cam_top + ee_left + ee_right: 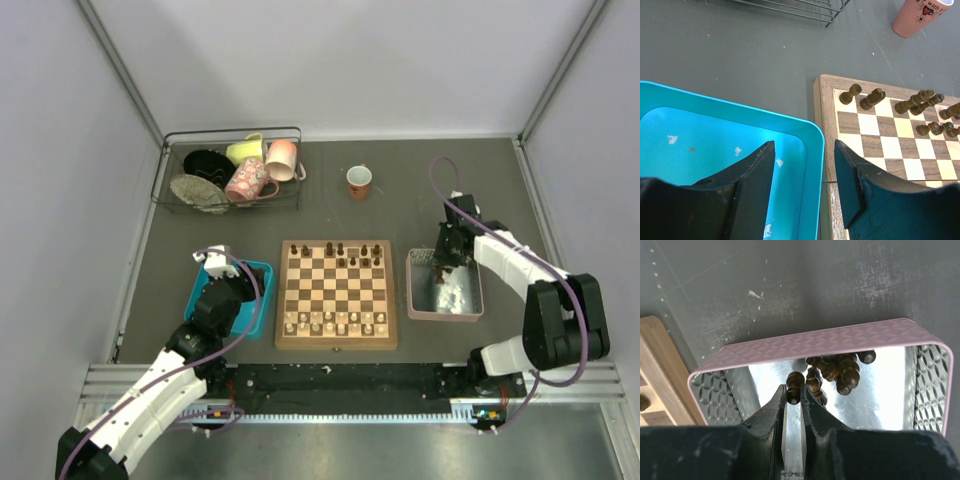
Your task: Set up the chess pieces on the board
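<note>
so the right end effector is clenched inside the pink-rimmed tray by the right edge of the counter, tips against one of the dark chess pieces heaped there (can't tell if it's pinched), more stand on the board mid-counter, and the left end effector hangs released over the blue tray rim.

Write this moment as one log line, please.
right claw: shut on dark chess piece in pink tray | left claw: open, empty, above blue tray edge
</note>
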Robot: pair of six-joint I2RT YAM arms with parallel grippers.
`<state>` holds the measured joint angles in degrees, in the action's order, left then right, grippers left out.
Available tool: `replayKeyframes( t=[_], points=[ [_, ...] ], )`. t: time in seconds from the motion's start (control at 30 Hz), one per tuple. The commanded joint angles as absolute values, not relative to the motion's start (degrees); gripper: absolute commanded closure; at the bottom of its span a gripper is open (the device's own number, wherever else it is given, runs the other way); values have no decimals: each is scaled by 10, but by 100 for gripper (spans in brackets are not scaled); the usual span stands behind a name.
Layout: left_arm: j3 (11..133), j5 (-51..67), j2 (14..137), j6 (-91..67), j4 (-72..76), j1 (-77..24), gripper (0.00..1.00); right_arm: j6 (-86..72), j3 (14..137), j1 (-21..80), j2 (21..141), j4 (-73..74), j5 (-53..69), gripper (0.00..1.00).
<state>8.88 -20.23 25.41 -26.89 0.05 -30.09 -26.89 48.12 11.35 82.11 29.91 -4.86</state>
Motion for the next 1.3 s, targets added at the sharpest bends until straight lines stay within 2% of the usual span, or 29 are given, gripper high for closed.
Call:
replayKeyframes(
  t=[0.0,0.2,0.33,0.47,0.7,1.03,1.27],
  points=[
    [97,-200,258,-266,34,-299,44,-257,512,109,757,332,-41,100],
    [97,-199,258,-265,34,-299,44,-267,547,126,713,365,-20,100],
    [97,-198,258,-265,35,-299,44,-291,596,201,715,385,-40,100],
    [96,-199,258,-266,34,-299,44,-324,670,312,767,389,-57,100],
    [96,-200,255,-267,32,-299,44,-339,793,434,904,390,-86,100],
    [96,-202,253,-268,31,-299,44,-348,888,507,1046,390,-103,100],
    [96,-201,255,-267,32,-299,44,-357,900,518,1081,389,-134,100]
  ],
)
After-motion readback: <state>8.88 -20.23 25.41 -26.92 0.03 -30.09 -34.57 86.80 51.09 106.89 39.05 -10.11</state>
